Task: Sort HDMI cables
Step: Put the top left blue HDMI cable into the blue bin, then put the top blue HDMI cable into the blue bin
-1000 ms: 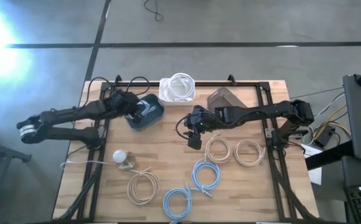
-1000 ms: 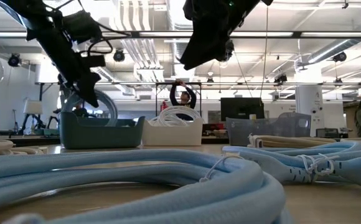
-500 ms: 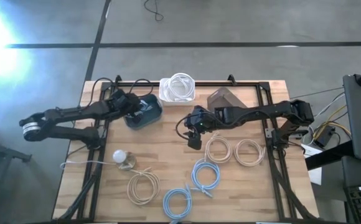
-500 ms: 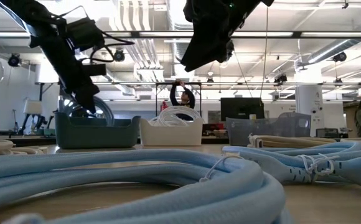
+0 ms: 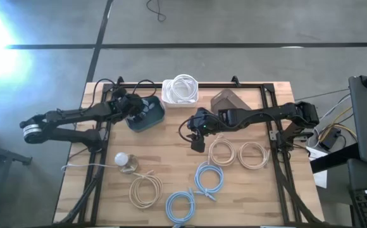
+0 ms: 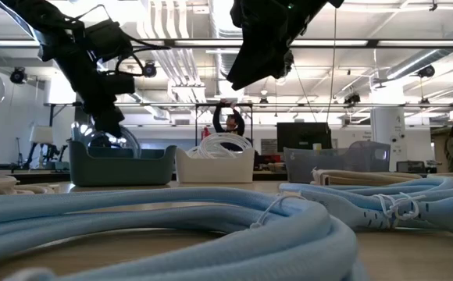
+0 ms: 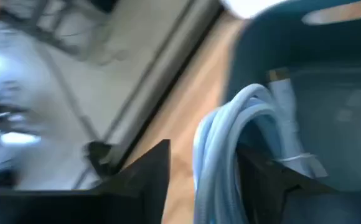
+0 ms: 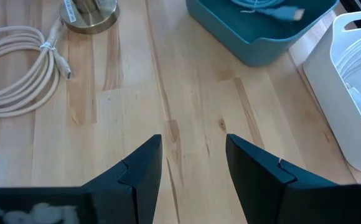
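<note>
While the left end effector (image 7: 202, 186) stands over the teal bin (image 5: 147, 114), opening to let go of a light blue cable coil (image 7: 230, 143), we judge the drop into that bin in hand, release being under way, with the right end effector (image 8: 193, 168) spread and empty nearby above the counter (image 5: 171, 152).

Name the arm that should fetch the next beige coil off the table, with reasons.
Right. Its claw hangs open and empty beside the nearest beige coil, over the table. The left claw is over the blue bin, letting go of a light blue coil.
</note>
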You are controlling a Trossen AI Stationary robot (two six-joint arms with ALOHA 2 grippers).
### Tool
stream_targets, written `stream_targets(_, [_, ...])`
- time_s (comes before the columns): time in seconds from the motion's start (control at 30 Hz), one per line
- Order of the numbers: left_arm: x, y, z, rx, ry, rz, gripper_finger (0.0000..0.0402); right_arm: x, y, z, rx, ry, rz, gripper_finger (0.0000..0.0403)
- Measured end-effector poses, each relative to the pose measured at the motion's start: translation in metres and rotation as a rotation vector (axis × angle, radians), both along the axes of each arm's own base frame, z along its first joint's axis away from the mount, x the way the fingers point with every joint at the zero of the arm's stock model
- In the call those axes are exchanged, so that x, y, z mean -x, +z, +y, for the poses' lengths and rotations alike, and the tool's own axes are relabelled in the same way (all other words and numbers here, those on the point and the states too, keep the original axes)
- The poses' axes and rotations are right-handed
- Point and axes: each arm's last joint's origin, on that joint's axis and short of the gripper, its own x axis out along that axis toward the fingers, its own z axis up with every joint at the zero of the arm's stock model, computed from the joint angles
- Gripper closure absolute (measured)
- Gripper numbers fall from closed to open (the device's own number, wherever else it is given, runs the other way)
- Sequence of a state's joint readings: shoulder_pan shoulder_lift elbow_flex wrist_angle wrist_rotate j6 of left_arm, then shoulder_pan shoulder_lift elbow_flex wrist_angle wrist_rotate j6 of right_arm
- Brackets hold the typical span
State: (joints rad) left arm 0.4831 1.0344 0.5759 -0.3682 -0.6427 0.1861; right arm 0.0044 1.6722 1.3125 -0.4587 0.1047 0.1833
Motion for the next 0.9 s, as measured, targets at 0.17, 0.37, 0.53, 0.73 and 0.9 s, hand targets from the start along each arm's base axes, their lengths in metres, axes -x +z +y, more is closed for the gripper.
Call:
stream_targets(0.17, [0.001, 0.005, 0.001, -0.052, 0.030, 0.037, 0.0204, 0.000, 0.000, 0.000, -0.001, 0.001, 0.000, 0.0229])
stream_targets(0.37, [-0.001, 0.009, 0.002, -0.053, 0.027, 0.023, 0.0200, 0.001, -0.003, 0.002, -0.036, 0.029, 0.008, 0.0229])
stream_targets(0.53, [-0.003, 0.008, 0.000, 0.016, -0.044, -0.024, 0.0200, 0.004, -0.013, 0.012, -0.137, 0.076, 0.041, 0.0229])
stream_targets(0.73, [-0.004, 0.007, -0.001, 0.058, -0.083, -0.053, 0.0200, 0.016, -0.039, 0.032, -0.178, 0.142, 0.129, 0.0229])
stream_targets(0.9, [-0.003, 0.011, 0.001, -0.006, -0.018, -0.028, 0.0200, 0.030, -0.065, 0.049, -0.267, 0.117, 0.192, 0.0229])
